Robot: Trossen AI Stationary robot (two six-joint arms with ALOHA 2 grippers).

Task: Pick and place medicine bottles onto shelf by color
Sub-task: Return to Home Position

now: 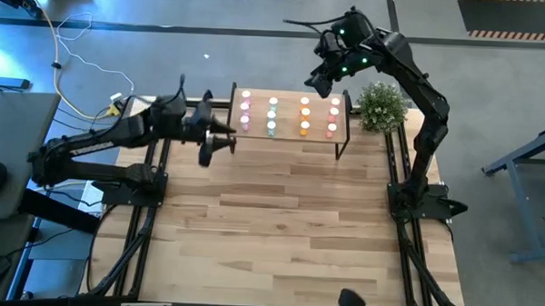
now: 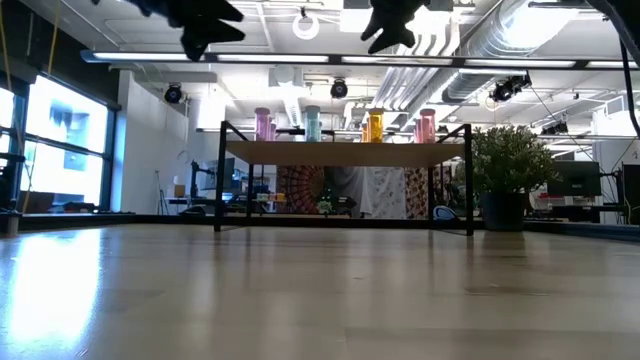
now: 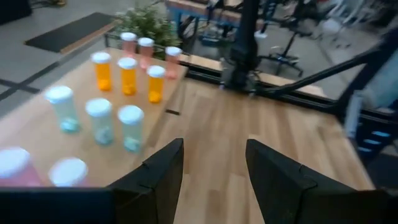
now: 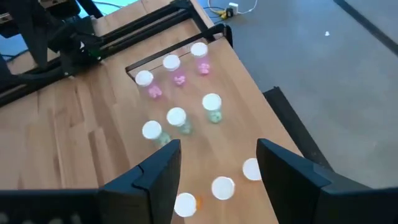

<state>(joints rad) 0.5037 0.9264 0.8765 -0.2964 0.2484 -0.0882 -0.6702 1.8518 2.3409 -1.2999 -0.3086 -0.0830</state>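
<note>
Plastic bottles point(image 3: 127, 74) look light, slick, tippy; we'd pinch mid-body. Left tool point(image 3: 214, 144) and right tool point(image 4: 219, 145) both gape empty.

1. You had a small green potted plant point(image 1: 381, 106) standing at the back right corner of the wooden bench point(image 1: 279, 226).
2. You saw a white cable point(image 1: 80, 66) looping over the grey floor point(image 1: 213, 24) behind its left side.

2 arms held high — left pincer point(image 3: 214, 144) fingers apart, right pincer point(image 4: 219, 144) likewise.
</note>
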